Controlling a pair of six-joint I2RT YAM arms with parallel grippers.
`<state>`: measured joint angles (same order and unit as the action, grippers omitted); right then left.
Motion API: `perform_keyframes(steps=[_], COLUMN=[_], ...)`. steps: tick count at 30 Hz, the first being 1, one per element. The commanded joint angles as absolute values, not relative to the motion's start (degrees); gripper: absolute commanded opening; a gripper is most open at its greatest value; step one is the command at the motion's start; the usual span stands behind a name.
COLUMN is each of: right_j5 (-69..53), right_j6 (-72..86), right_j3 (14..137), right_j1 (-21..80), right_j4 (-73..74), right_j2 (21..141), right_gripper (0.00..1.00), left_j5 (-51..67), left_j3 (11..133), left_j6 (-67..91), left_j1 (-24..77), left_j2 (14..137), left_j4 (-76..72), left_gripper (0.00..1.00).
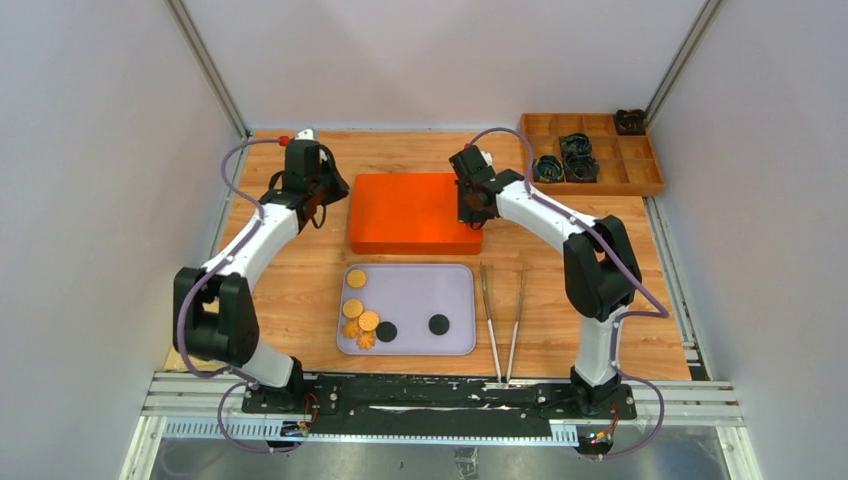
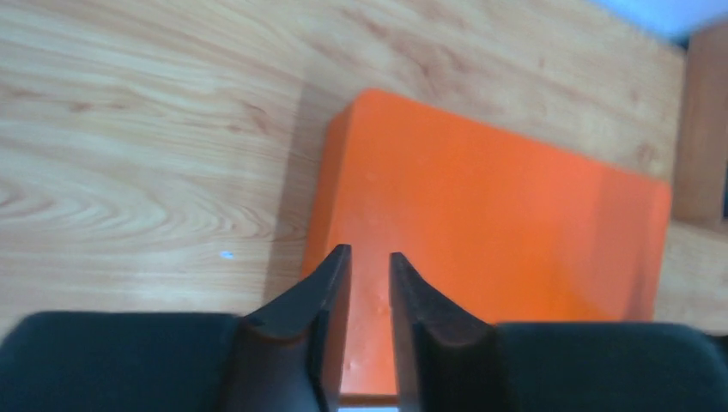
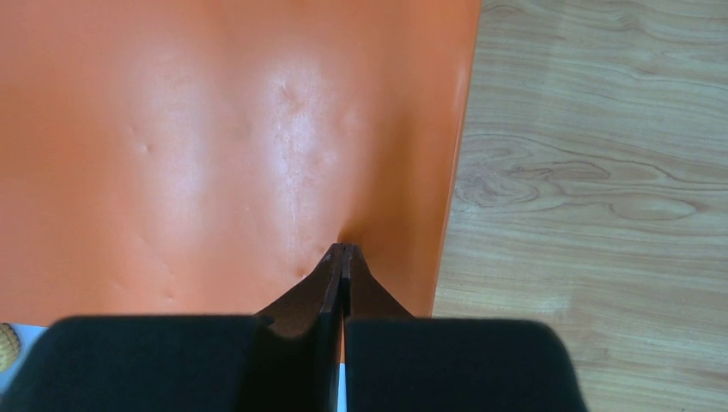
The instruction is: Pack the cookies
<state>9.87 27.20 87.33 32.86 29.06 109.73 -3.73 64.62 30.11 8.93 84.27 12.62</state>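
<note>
packing not begun: cookies (image 1: 368, 320) lie on the tray (image 1: 452, 288), orange box (image 1: 410, 210) apparently shut; left gripper (image 2: 371, 259) narrowly parted, empty; right gripper (image 3: 343, 250) closed on nothing, tips at the box.

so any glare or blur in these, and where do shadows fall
right wrist: a broad pale sheen on the orange box, wood grain crisp; left wrist: soft all over, the box shading the table along its left edge in frame; top external: even light, sharp
</note>
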Motion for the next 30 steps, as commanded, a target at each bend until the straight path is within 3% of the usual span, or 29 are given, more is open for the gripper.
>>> perform_keyframes(steps=[1, 3, 5, 11, 20, 30], right_j5=[8.9, 9.1, 9.2, 11.1, 13.7, 9.3], right_j6=[26.7, 26.4, 26.3, 25.2, 22.1, 23.1], right_j3=[87.4, 88.0, 88.5, 93.5, 112.3, 112.6], right_j1=[33.1, 33.1, 32.9, 32.1, 27.7, 24.1], right_j4=[33.3, 33.4, 33.6, 35.2, 40.0, 40.3], right_j2=[113.1, 113.1, 113.1, 112.8, 120.0, 130.9], right_gripper=[0.00, 0.00, 0.00, 0.00, 0.00, 0.00], left_j5=[7.6, 9.2, 10.1, 6.3, 4.3, 3.8], left_j3=[61.7, 61.5, 61.6, 63.6, 63.0, 63.1], left_j6=[30.9, 31.4, 32.0, 31.9, 31.2, 30.7], left_j1=[11.5, 12.7, 13.7, 15.5, 15.5, 15.6], left_j2=[90.7, 93.2, 95.2, 99.3, 100.0, 99.2], left_j4=[7.7, 6.3, 6.3, 11.1, 12.1, 12.7], left_gripper=[0.17, 0.06, 0.01, 0.00, 0.00, 0.00])
